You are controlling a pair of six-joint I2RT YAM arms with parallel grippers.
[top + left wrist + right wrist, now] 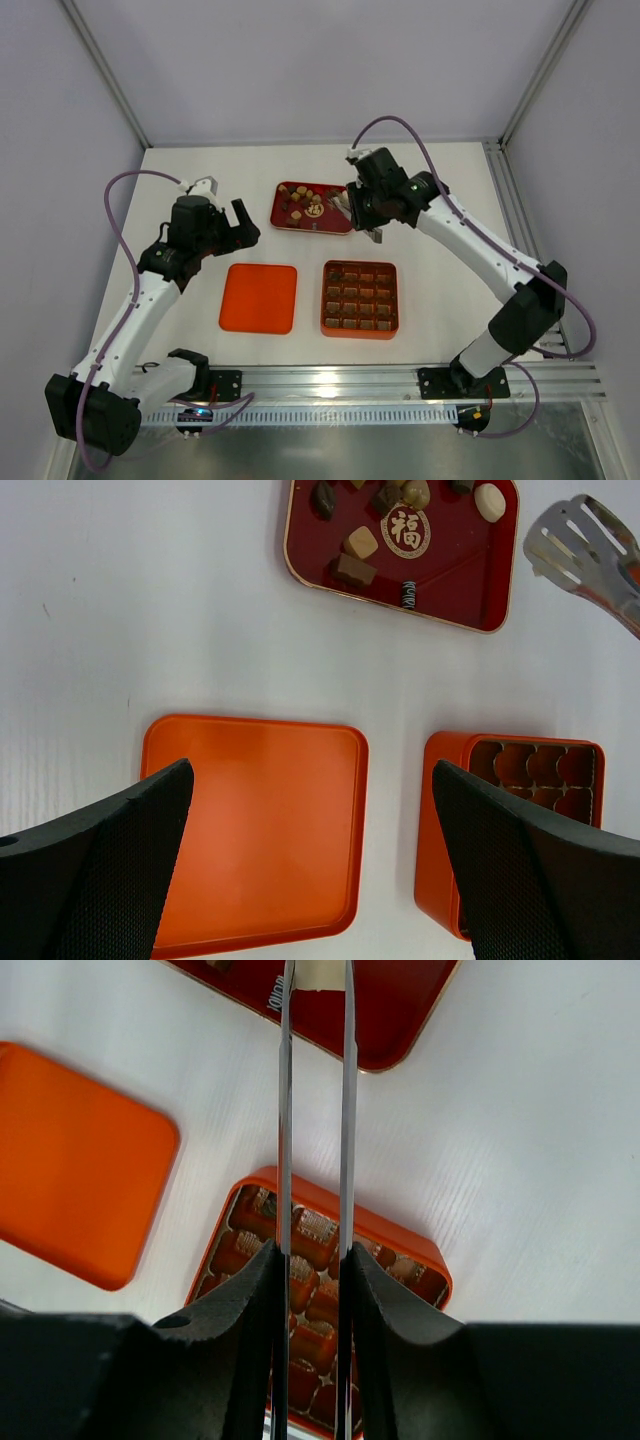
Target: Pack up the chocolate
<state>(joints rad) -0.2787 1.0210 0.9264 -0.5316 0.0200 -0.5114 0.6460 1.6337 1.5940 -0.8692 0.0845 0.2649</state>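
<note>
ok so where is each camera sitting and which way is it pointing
Top external: above and behind the bases, looking down at the table; shows the left arm and right arm.
Left wrist: on the left arm, looking down at the orange lid; the open left gripper shows two black fingers.
Right wrist: on the right arm, looking down along the tweezers clamped in the right gripper, over the orange box.
Shared: both wrist views catch the lid, the box and the red tray.
</note>
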